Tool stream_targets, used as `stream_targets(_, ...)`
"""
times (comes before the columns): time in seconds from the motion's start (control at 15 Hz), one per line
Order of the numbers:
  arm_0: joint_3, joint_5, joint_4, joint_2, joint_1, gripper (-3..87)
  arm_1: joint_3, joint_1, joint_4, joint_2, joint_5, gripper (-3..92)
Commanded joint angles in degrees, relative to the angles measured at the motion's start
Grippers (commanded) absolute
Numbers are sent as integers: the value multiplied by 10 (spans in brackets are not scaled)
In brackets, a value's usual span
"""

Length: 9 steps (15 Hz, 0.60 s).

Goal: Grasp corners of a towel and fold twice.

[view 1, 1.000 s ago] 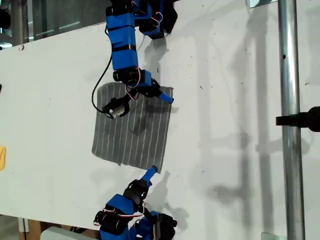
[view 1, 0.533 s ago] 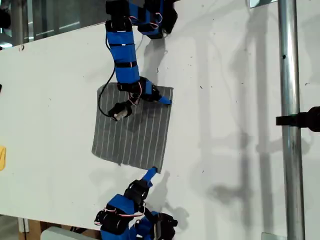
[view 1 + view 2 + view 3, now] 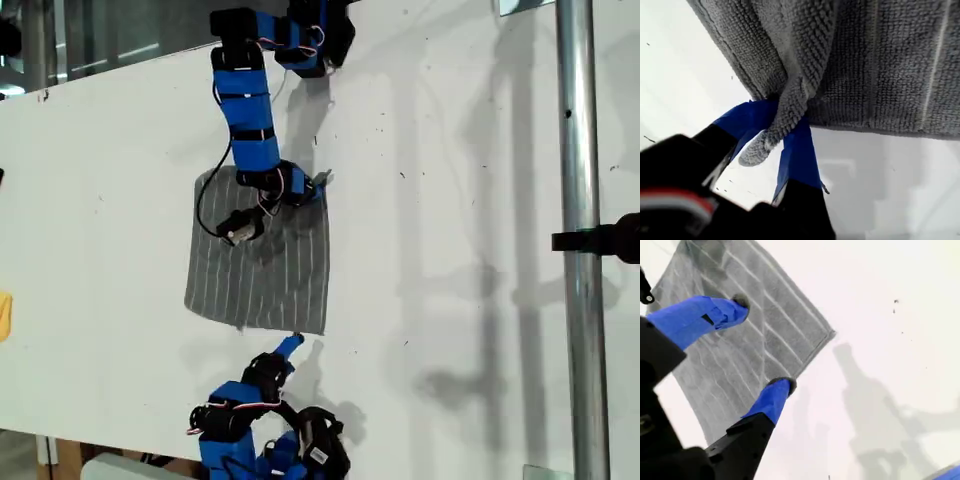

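While no readable writing shows, one towel (image 3: pixel 258 265) lies on the white table (image 3: pixel 450 250); my first gripper (image 3: pixel 782 131) pinches a corner (image 3: pixel 760 142) (bunched), my second gripper (image 3: pixel 762 345) hovers spread over another corner (image 3: pixel 826 335).

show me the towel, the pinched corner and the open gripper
towel (image 3: pixel 255 275), exterior view, middle of the striped cloth
pinched corner (image 3: pixel 771 134), first wrist view, bunched tip between my first gripper's jaws
my second gripper (image 3: pixel 762 345), second wrist view, gap between open fingertips

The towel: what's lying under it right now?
Around the towel only the white table shows, so it apparently lies straight on it. One corner is pinched up in my first gripper. Anything beneath the cloth is covered.
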Motion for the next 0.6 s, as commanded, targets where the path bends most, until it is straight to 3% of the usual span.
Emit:
stream_targets(0.0, 6, 38, -56, -39, -25, 283, -19, -8, 3, 0, 6, -2)
stream_targets(0.33, -18, 82, -172, -239, -30, 298, -51, -25, 20, -1, 15, -2)
stream_targets(0.53, -63, 88, -189, -362, -62, 293, -70, -34, 34, 3, 22, -2)
